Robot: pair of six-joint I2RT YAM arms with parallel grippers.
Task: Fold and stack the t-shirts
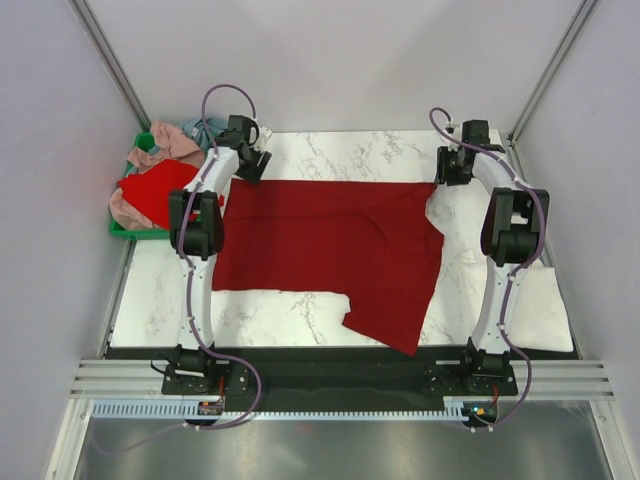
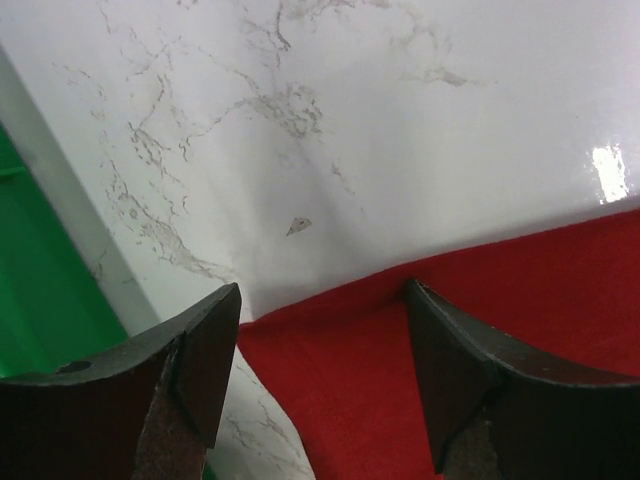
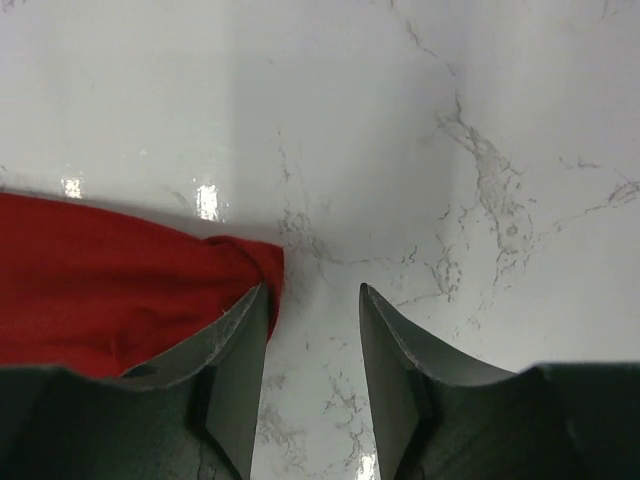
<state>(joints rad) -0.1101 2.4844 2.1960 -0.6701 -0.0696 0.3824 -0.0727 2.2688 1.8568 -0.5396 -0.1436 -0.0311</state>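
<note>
A dark crimson t-shirt [image 1: 330, 245] lies spread flat on the marble table, one part hanging toward the front edge. My left gripper [image 1: 252, 165] is open over the shirt's far left corner [image 2: 330, 350], which lies between its fingers. My right gripper [image 1: 448, 170] is open just beyond the shirt's far right corner [image 3: 250, 265], with bare marble between its fingers. A bright red shirt [image 1: 155, 190], dusty pink shirts [image 1: 170, 140] and a light blue one [image 1: 200, 128] are piled in the green crate. A cream-white cloth [image 1: 545, 305] lies at the right edge.
The green crate [image 1: 125, 230] stands on the table's far left corner and shows in the left wrist view [image 2: 40, 300]. Grey walls enclose the table [image 1: 330, 155] on three sides. The arm bases are bolted at the near edge.
</note>
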